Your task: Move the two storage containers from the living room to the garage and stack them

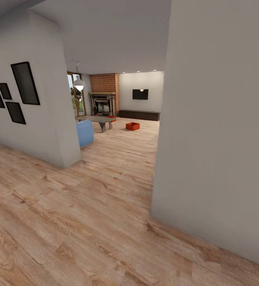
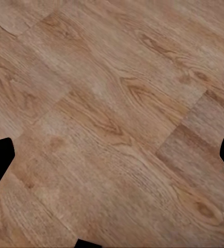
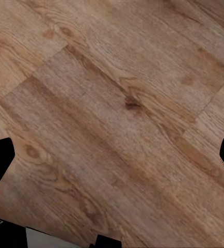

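Both sets of jaws hang wide apart over light wood plank flooring (image 1: 105, 222), the shallow orange-red plastic bin (image 1: 132, 126) far ahead.

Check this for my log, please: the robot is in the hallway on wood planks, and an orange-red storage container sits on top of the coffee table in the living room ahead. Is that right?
Not quite. The head view shows the orange-red storage container on the wood plank floor, to the right of the coffee table and apart from it, not on top. The rest holds: the robot looks along wood planks toward the living room ahead.
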You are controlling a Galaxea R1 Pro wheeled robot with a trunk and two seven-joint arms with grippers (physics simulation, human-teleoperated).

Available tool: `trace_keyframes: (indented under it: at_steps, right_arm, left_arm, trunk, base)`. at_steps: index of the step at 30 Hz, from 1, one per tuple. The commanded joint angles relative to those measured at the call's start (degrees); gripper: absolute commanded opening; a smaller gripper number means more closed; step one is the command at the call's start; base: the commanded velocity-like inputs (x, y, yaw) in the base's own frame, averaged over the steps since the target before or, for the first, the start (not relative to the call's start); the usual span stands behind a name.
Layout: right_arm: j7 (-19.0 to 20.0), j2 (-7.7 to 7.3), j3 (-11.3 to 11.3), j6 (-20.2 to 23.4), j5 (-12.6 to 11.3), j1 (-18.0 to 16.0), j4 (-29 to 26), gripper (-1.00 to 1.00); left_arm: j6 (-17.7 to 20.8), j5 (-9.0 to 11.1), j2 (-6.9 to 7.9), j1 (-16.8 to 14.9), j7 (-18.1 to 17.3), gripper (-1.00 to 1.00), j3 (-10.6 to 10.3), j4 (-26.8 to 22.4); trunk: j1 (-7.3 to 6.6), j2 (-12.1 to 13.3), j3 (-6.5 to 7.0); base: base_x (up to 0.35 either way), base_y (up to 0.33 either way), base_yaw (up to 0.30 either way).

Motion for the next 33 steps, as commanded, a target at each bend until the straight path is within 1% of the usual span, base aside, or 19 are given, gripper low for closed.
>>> trace_keyframes:
  at_steps: [1,11,17,33]
  right_arm:
    - [0.1,-0.02,0.0,-0.1,0.0,0.0,-0.1,1.00]
    - [0.2,-0.02,0.0,-0.1,0.2,0.0,-0.1,1.00]
    - [0.2,-0.02,0.0,-0.1,0.3,0.0,-0.1,1.00]
    - [0.1,-0.02,0.0,-0.1,0.3,0.0,-0.1,1.00]
  left_arm:
    - [-0.2,0.6,0.03,0.0,0.0,1.00,-0.2,0.0]
    - [-0.2,0.6,-0.16,0.0,-0.1,1.00,-0.2,0.0]
    - [-0.2,0.5,-0.13,0.0,0.0,1.00,-0.2,0.0]
    - [-0.2,0.5,-0.19,0.0,0.0,1.00,-0.2,0.0]
  trunk:
    - [0.04,0.0,-0.05]
    - [0.04,0.0,-0.05]
    - [0.04,0.0,-0.05]
    - [0.04,0.0,-0.05]
  base:
    - [0.292,0.175,0.000]
    - [0.275,0.196,0.001]
    - [0.274,0.182,0.141]
    - [0.320,0.017,0.018]
